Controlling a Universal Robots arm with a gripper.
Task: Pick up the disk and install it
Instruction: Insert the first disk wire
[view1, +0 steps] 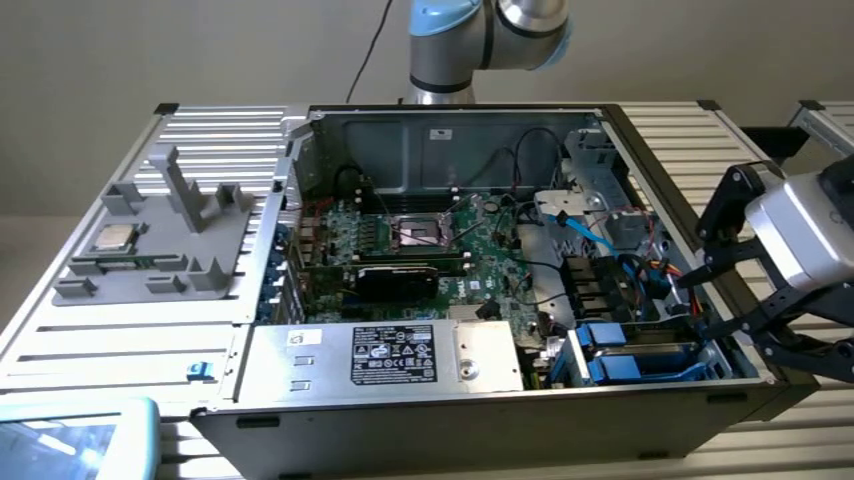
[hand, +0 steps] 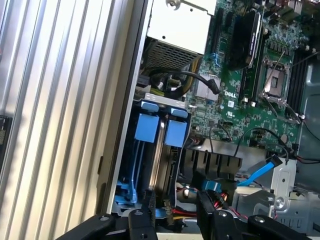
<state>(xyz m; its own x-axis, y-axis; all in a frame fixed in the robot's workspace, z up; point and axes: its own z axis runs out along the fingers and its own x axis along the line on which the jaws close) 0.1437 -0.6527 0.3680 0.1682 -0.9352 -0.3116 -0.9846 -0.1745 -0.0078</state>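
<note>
The disk (view1: 646, 351) sits in the drive bay at the front corner of the open computer case, on the exterior view's right, its silver body framed by a bright blue carrier (view1: 617, 367). In the wrist view the disk (hand: 159, 160) shows edge-on between two blue carrier tabs (hand: 147, 126). My gripper (view1: 697, 300) hangs over the case's wall on that side, just above the bay. Its black fingers (hand: 142, 216) stand apart on either side of the disk's cabled end, and the gripper (hand: 175, 215) is open. Whether a finger touches the carrier I cannot tell.
A silver power supply (view1: 400, 355) with a black label lies beside the bay. The motherboard (view1: 427, 240) and a blue cable (view1: 587, 235) fill the case. A grey fixture (view1: 174, 240) holding a processor chip (view1: 111, 238) stands on the ribbed table (view1: 80, 330).
</note>
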